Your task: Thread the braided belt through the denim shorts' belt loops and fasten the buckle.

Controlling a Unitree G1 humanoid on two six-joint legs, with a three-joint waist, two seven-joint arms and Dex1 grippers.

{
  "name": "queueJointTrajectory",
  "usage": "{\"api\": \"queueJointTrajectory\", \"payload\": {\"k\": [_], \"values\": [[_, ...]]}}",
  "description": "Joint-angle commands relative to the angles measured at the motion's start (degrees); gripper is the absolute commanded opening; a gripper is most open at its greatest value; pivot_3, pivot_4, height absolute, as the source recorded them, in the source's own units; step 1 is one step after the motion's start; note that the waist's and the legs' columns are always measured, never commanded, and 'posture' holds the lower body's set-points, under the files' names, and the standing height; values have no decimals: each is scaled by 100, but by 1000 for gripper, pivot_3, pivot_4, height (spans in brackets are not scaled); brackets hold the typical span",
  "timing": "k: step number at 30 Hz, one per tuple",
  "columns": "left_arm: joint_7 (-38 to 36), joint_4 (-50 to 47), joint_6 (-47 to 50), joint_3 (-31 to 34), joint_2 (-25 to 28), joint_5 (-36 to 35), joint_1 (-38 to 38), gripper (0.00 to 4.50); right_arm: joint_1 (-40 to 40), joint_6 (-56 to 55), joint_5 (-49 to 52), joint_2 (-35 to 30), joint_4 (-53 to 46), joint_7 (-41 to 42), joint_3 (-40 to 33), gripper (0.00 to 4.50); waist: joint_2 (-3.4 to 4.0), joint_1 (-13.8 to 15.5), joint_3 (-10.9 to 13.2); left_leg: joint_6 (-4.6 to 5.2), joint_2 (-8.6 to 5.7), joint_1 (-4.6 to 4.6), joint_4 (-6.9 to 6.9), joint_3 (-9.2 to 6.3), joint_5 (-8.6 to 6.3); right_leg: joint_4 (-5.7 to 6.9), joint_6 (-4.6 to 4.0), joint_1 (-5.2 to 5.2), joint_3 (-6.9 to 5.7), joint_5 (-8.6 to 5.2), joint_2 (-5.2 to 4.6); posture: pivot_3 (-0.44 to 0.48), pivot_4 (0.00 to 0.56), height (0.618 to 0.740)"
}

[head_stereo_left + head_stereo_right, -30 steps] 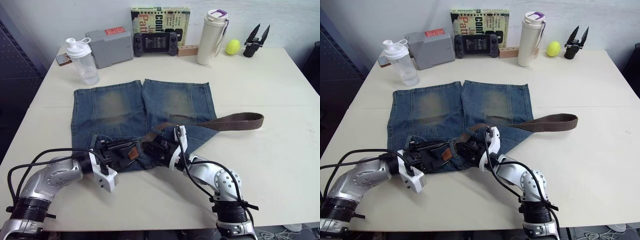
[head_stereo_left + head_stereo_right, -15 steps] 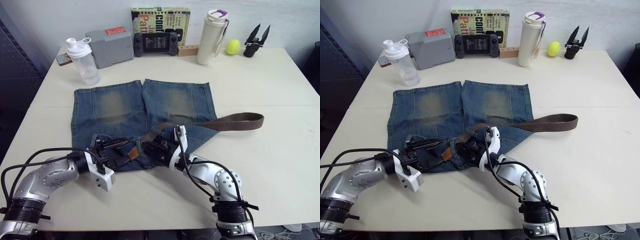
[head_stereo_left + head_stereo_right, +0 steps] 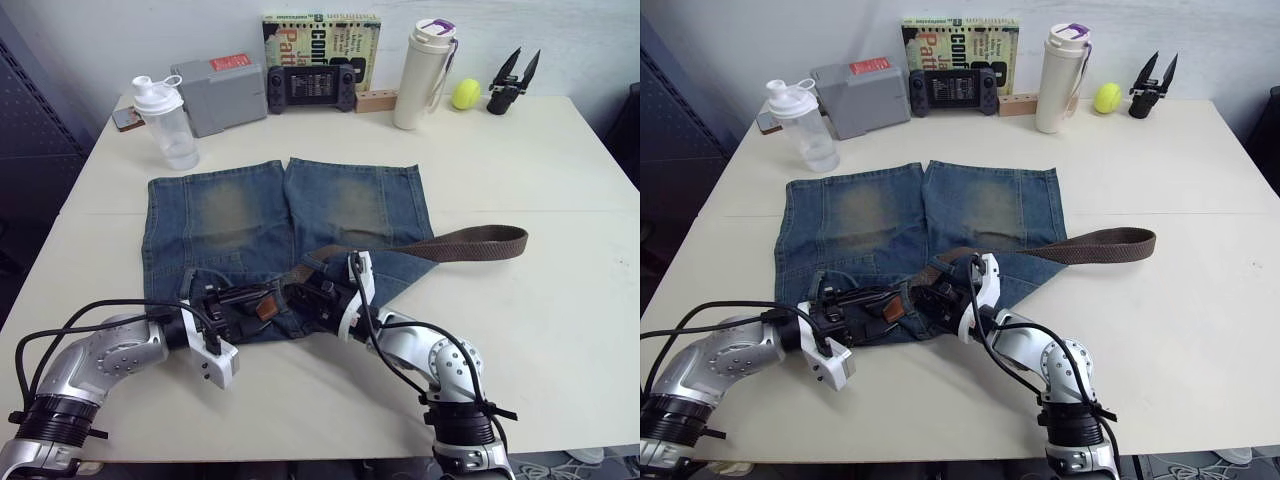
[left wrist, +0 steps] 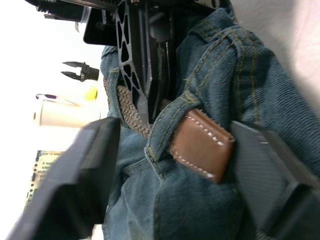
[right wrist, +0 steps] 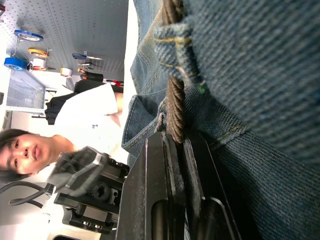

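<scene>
faded denim shorts (image 3: 285,230), woven belt (image 3: 470,243)

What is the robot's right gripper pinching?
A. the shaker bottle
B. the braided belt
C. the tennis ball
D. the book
B: in the right wrist view the right gripper is clamped on the braided belt, just past a belt loop of the denim shorts.

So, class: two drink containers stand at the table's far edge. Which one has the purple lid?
The tall cream bottle beside the tennis ball; the clear shaker bottle has a white cap.
</scene>
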Motion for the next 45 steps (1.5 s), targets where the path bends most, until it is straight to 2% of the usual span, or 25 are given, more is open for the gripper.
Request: {"api": "queueJointTrajectory", "payload": {"k": [1,5,14,15,16,20,21,24,25,32,38,43,45], "values": [[101,-161,-35,122,123,-27,21,1790,3,36,81,77,-112,-3,8,0,0,-1,0,0,0,0,0,0,0,0,0,0,0,0,0,0,150,731],[111,-221,32,211,205,1,96,51,-21,27,69,75,-74,-11,-28,0,0,1,0,0,0,0,0,0,0,0,0,0,0,0,0,0,150,731],[119,-254,178,170,213,27,71,8,-96,107,-31,-41,-118,101,10,0,0,1,0,0,0,0,0,0,0,0,0,0,0,0,0,0,150,731],[125,-250,187,167,207,26,69,0,-93,109,-68,-60,-127,104,19,629,0,2,0,0,0,0,0,0,0,0,0,0,0,0,0,0,150,731],[135,-247,191,165,203,33,65,0,-84,110,-92,-72,-135,111,26,806,0,2,0,0,0,0,0,0,0,0,0,0,1,0,0,0,150,731],[141,-242,255,144,206,2,60,0,-64,109,-124,-73,-154,141,33,2442,0,2,0,0,0,1,0,0,0,0,0,0,1,0,0,0,150,731],[109,-239,299,130,218,-49,64,0,-58,104,-137,-72,-159,137,34,3074,0,2,0,0,0,1,1,0,0,1,0,0,1,0,0,0,150,731],[72,-226,348,131,267,-103,66,0,-52,87,-182,-57,-149,131,35,4183,-1,1,-1,0,0,2,1,0,0,2,0,1,1,0,0,0,150,731],[77,-220,336,139,287,-117,68,0,-48,76,-187,-39,-136,122,30,4385,-1,-1,-2,0,1,3,1,1,0,3,0,1,1,0,0,0,150,731],[121,-243,237,179,384,-183,156,0,7,-4,-149,41,6,-88,-130,4385,-1,-4,-3,0,2,9,1,1,0,11,0,1,2,0,0,0,150,731],[103,-257,233,129,364,-199,178,0,208,225,-156,-309,-435,203,45,4385,-3,3,-4,0,1,7,0,0,0,11,0,1,2,0,-2,0,150,731],[73,-326,200,70,338,-268,186,0,81,-33,-188,-51,-118,-50,-113,4385,-3,-2,-4,-1,6,11,1,4,0,12,0,1,0,0,-1,0,150,731],[69,-341,185,71,350,-262,198,0,49,-75,-159,26,-54,-84,-139,3716,-3,-1,-4,-1,6,11,1,4,0,12,0,1,0,0,-1,0,150,731]]}}
